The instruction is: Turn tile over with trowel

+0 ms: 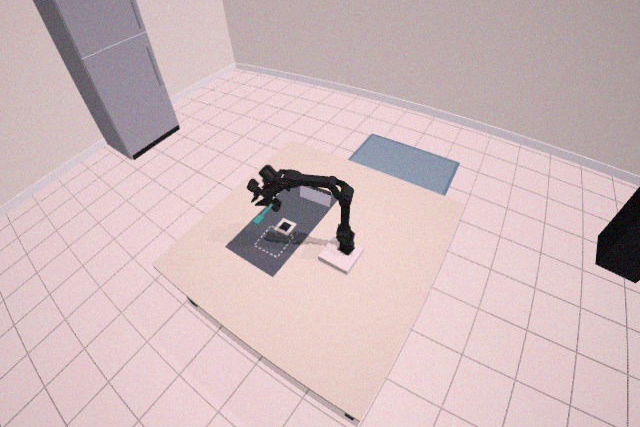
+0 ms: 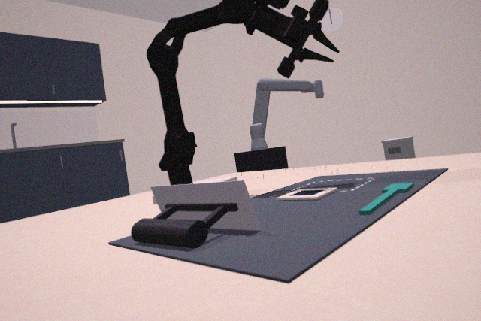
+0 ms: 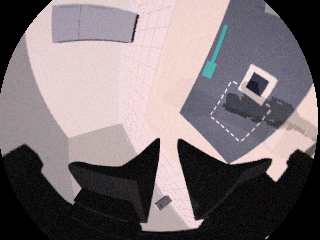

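Pale table (image 1: pixel 320 319) (image 2: pixel 116 282) (image 3: pixel 172 65). Dark mat (image 1: pixel 241 244) (image 2: pixel 271 247) (image 3: pixel 295 45) laid flat on it. White base plate (image 1: pixel 333 263) (image 2: pixel 231 180) set directly on tabletop, beside mat's long edge, not touched by it.

The trowel (image 1: pixel 263 214) (image 2: pixel 386 198) (image 3: pixel 215 54) is grey with a black handle. The tile (image 1: pixel 293 226) (image 2: pixel 284 196) (image 3: pixel 269 89) is cream with 1 dark square. The mat (image 1: pixel 248 246) (image 2: pixel 287 247) (image 3: pixel 200 105) is slate grey, with 1 dashed white outline (image 1: pixel 266 252) (image 2: pixel 341 179) (image 3: pixel 226 129). The arm (image 1: pixel 313 181) (image 2: pixel 170 100) is black.

Two fingers (image 1: pixel 262 201) (image 2: pixel 327 42) on my claw, one mat (image 1: pixel 245 249) (image 2: pixel 310 240) (image 3: pixel 200 107) on one tabletop (image 1: pixel 330 308) (image 2: pixel 233 290) (image 3: pixel 182 50).
Inside the tabletop's edges I count one trowel (image 1: pixel 263 214) (image 2: pixel 386 198) (image 3: pixel 209 69), one tile (image 1: pixel 285 226) (image 2: pixel 307 193) (image 3: pixel 257 84) and one dashed outline (image 1: pixel 277 256) (image 2: pixel 373 178) (image 3: pixel 240 141); beyond them, one refrigerator (image 1: pixel 118 71) (image 3: pixel 95 24) and one grey arm (image 2: pixel 261 105).
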`<action>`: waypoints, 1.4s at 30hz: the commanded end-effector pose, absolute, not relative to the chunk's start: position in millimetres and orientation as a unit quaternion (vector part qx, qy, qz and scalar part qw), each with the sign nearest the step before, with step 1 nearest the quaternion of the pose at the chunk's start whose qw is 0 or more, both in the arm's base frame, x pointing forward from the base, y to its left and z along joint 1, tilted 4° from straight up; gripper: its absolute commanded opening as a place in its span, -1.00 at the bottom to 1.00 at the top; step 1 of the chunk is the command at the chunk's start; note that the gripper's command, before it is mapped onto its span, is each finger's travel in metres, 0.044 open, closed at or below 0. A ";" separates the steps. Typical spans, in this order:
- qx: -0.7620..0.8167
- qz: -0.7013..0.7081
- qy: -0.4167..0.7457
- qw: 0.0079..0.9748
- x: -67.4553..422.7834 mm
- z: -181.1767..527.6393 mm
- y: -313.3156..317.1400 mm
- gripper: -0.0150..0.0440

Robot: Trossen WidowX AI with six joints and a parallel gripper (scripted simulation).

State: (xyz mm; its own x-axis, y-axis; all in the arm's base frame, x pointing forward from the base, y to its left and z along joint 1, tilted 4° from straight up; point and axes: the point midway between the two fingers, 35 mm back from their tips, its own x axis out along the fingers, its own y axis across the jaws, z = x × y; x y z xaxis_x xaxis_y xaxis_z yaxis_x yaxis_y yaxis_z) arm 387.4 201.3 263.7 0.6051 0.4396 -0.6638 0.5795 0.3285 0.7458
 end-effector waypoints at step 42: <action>0.435 -0.482 0.519 0.556 296.6 130.7 -207.4 -0.15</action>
